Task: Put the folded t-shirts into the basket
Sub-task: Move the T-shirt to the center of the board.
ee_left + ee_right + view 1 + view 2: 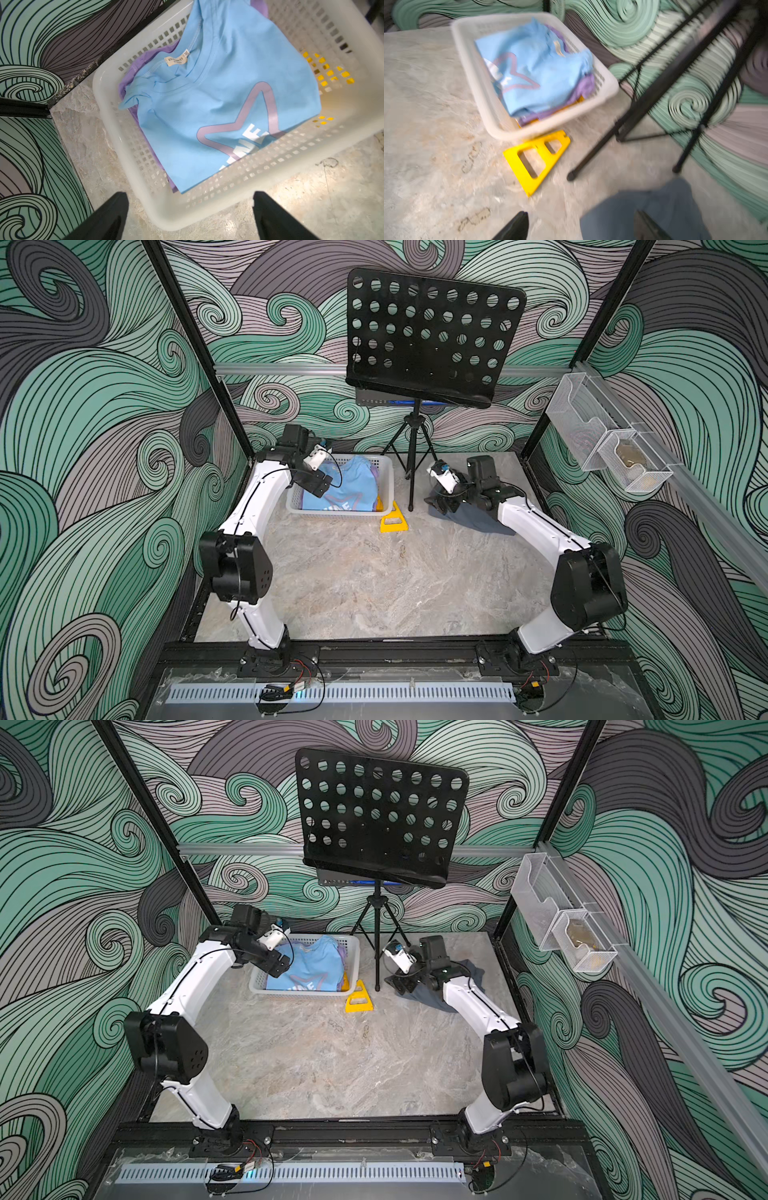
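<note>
Left hand [189, 194], apart and empty, over rim of basket [332, 517] at 11 o'clock on counter [374, 585], blue tee [345, 489] topmost inside above lavender tee [145, 59]; right hand [581, 213], likewise apart, over grey tee [478, 519] at 2 o'clock.

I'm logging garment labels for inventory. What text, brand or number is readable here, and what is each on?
"NE": end of a white word printed on the light blue t-shirt, the rest folded under at the shirt's edge.
"ER...ST": neck label of that shirt; middle letters and second line blurred.
Beside it, the size tab: too small to read.
On the tabletop, dark marks: not legible.
</note>
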`<state>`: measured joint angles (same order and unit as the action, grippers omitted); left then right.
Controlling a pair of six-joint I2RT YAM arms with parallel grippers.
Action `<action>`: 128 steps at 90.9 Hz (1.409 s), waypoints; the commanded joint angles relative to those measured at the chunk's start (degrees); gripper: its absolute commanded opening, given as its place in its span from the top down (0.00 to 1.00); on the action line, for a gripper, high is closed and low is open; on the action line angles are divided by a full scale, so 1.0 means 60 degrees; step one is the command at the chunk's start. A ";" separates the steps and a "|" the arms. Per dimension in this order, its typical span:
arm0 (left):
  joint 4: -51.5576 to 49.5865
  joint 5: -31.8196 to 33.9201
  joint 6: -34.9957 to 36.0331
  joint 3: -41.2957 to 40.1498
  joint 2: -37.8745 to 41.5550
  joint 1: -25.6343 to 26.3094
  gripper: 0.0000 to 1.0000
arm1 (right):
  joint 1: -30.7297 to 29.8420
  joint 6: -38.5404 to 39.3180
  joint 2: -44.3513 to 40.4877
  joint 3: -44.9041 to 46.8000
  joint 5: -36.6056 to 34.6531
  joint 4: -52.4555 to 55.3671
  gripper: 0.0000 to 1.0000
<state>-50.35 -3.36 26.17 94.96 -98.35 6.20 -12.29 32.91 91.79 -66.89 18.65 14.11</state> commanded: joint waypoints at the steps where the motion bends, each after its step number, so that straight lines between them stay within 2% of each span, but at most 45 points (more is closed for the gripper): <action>1: 0.1165 -0.0809 -0.0240 -0.1176 0.1025 0.0024 0.01 | 0.0892 0.0438 0.0109 0.0512 -0.0269 -0.0577 0.07; 12: 0.1442 -0.1074 -0.0266 -0.2019 0.1651 0.0022 0.01 | 0.1029 0.0575 0.1224 0.0144 -0.1276 -0.0420 0.04; 25: 0.1308 -0.1100 -0.0297 -0.2392 0.1829 0.0026 0.01 | 0.0969 0.0438 0.2811 -0.0943 -0.1263 0.0189 0.10; 44: 0.0910 -0.1164 -0.0142 -0.2407 0.1834 0.0032 0.01 | 0.0482 0.0366 0.3866 -0.1456 -0.1523 0.0533 0.23; 51: 0.0800 -0.1129 -0.0110 -0.2399 0.1838 0.0030 0.01 | 0.0476 0.0442 0.4025 -0.1400 -0.1669 0.0755 0.36; 61: 0.0556 -0.1023 -0.0092 -0.2406 0.1850 0.0023 0.01 | 0.0629 0.0638 0.3902 -0.0938 -0.1895 0.1181 0.55; 71: 0.0367 -0.0877 -0.0068 -0.2450 0.1866 0.0035 0.01 | 0.0801 0.1011 0.3257 -0.0034 -0.1938 0.1755 0.67; 79: 0.0303 -0.0744 -0.0063 -0.2589 0.1912 0.0035 0.01 | 0.0829 0.1418 0.2407 0.0943 -0.1814 0.2300 0.70; 90: 0.0352 -0.0632 0.0004 -0.2910 0.2016 0.0035 0.01 | 0.0650 0.2007 0.1148 0.2217 -0.1156 0.3333 0.70; 102: 0.0223 -0.0606 0.0004 -0.3069 0.2127 0.0022 0.01 | -0.0110 0.2268 0.0036 0.3364 -0.0527 0.4164 0.70; 114: 0.0113 -0.0719 -0.0043 -0.3165 0.2350 0.0024 0.01 | -0.1880 0.2321 -0.0558 0.4154 -0.0096 0.4372 0.68; 128: -0.0193 -0.1332 -0.0091 -0.2991 0.2486 0.0032 0.01 | -0.4218 0.1620 0.0027 0.3298 0.1124 0.4171 0.60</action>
<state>-48.64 -7.94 25.45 75.92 -85.32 6.20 -30.20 45.04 88.33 -44.18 16.73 35.68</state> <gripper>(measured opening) 0.990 0.374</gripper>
